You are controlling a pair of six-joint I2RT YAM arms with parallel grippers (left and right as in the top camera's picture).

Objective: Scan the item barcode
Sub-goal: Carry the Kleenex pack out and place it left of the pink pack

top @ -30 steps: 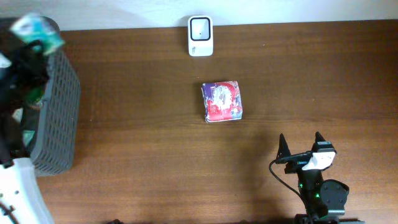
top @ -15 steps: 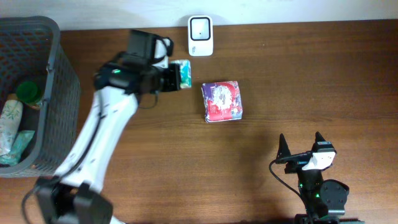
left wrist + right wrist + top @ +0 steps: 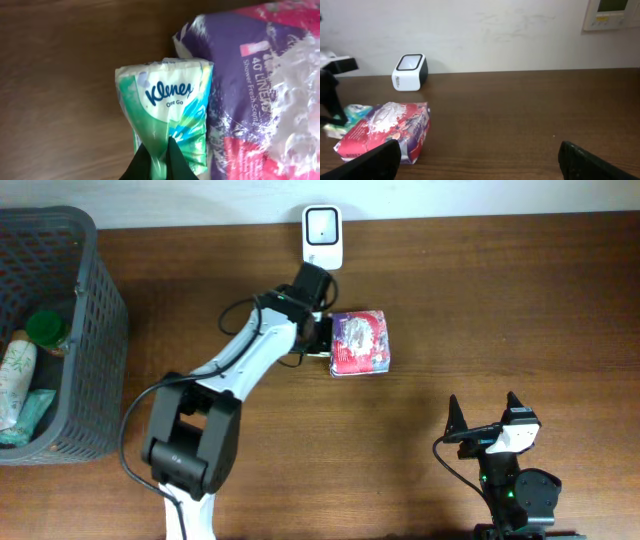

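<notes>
Grey mesh basket (image 3: 102,350) at wooden table's (image 3: 500,310) left edge, green-capped bottle (image 3: 42,326) inside

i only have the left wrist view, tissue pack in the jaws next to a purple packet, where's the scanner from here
observer: the scanner stands at the far edge of the table, just beyond the packet, and its window shows from above.
operator: is the pack over it yet
observer: no. From the right wrist view the tissue pack is low beside the packet, on the near side of the scanner, not over its window.
operator: other arm in the way
observer: no. The right gripper sits near the front right of the table, jaws open and empty, well apart from the packet.
</notes>
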